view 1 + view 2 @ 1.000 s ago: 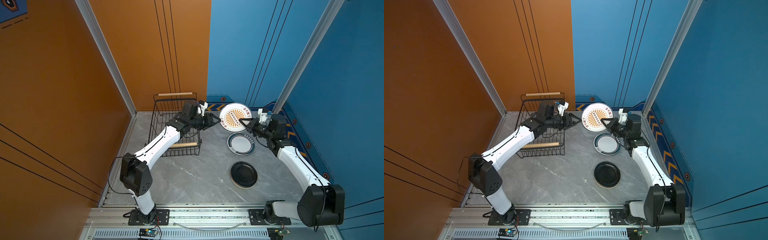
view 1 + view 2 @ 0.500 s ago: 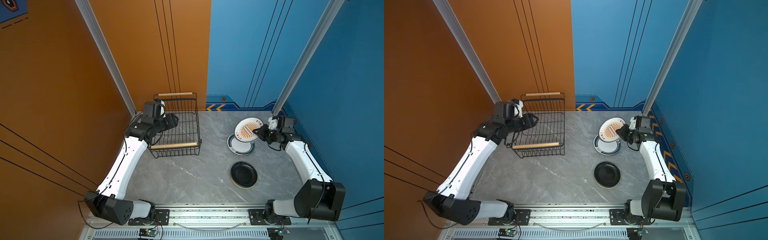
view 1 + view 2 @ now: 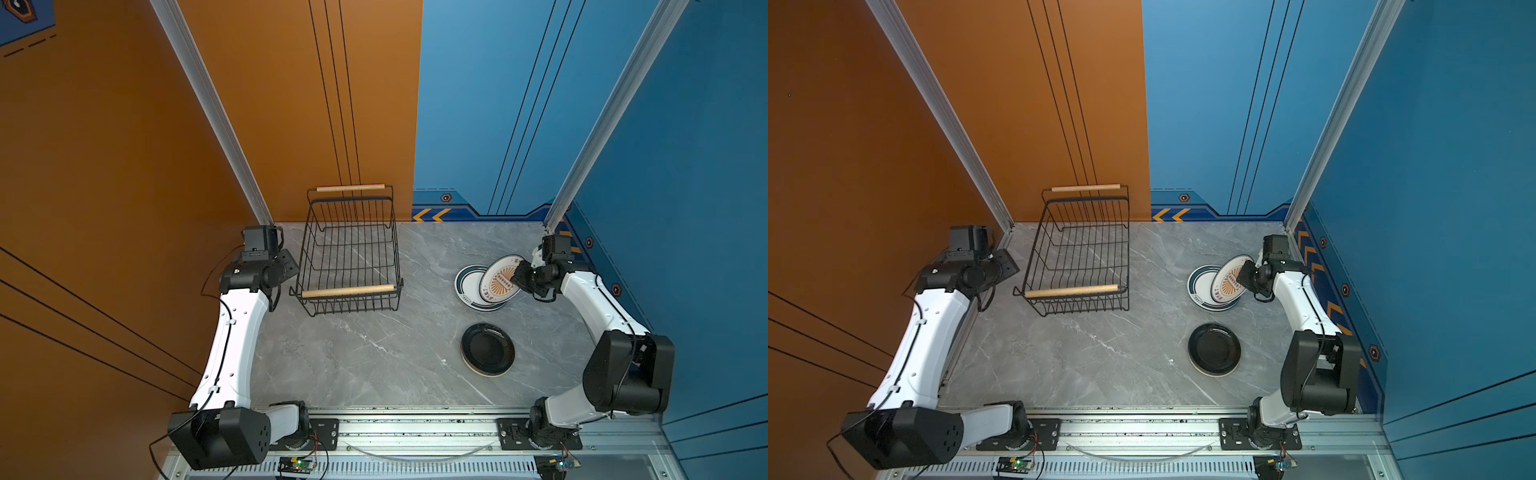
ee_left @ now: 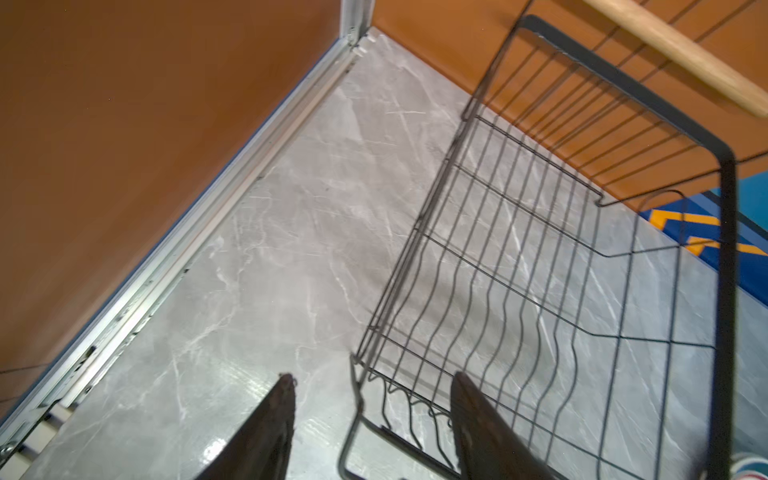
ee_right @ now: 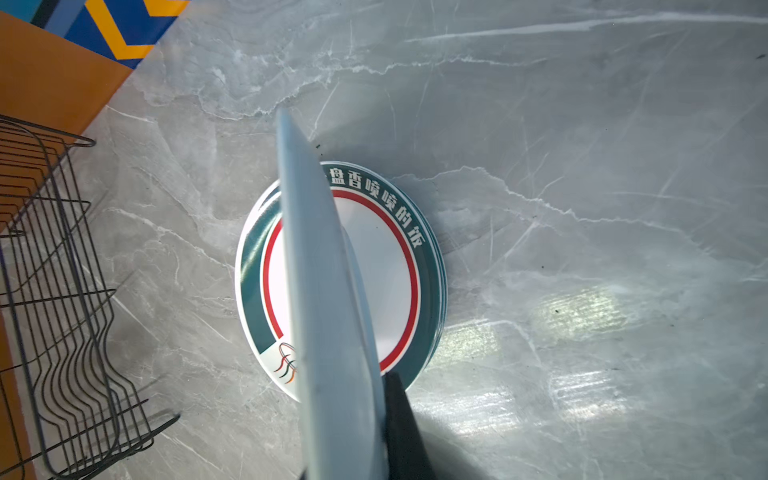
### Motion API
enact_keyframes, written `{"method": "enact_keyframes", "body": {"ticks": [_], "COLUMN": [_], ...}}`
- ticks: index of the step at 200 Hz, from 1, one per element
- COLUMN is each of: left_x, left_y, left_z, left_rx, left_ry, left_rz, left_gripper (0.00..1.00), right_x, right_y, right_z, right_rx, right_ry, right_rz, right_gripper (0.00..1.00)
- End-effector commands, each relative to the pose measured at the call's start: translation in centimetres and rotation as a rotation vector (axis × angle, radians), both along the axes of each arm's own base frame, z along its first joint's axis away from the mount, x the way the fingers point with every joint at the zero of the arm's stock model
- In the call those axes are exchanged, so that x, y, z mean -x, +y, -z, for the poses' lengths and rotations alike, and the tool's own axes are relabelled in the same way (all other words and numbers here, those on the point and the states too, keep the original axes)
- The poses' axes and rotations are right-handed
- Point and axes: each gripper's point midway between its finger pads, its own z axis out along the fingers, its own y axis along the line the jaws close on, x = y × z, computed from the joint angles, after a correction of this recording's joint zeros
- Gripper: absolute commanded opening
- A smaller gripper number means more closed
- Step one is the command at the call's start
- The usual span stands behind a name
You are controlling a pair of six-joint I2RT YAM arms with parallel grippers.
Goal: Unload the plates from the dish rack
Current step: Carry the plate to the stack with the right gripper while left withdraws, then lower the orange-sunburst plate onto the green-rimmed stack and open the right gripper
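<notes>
The dish rack stands empty at the back left of the bench in both top views. A second ago both arms met mid-bench at the orange sunburst plate. Since then the left gripper has pulled back to the rack's outer side, its jaws apart with nothing between them. The right gripper is clamped on that plate's rim and has carried it down, tilted, over the teal-rimmed plate stack; whether it touches yet I cannot tell. The black plate lies nearer the front. By my reading, only the set-down and release remain.
</notes>
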Motion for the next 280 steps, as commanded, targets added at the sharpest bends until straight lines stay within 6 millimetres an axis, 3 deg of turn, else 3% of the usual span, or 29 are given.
{"method": "enact_keyframes", "body": {"ticks": [1,81,119,203,280], "left_x": [0.5,-0.1,-0.7,-1.7,-1.8], "left_y": [1.7,6.5,6.8,6.6,6.6], "left_z": [1.5,8.0,9.7,11.5,11.6], "left_rx": [-0.004,0.067,0.079,0.102,0.097], "left_ry": [0.041,0.155,0.166,0.178,0.169], "left_rz": [-0.053,-0.169,-0.167,-0.147,-0.135], "left_gripper": [0.60,0.58,0.58,0.55,0.54], "right_x": [-0.5,-0.9,-1.0,0.3,0.6], "right_y": [-0.3,0.3,0.3,0.6,0.6], "right_z": [-0.3,2.2,3.3,5.8,7.2], "right_rx": [0.039,-0.043,-0.077,-0.096,-0.043], "right_ry": [-0.012,0.011,0.031,0.103,0.154], "right_rz": [-0.011,-0.008,0.001,0.003,0.000], "right_gripper": [0.01,0.02,0.06,0.21,0.38]}}
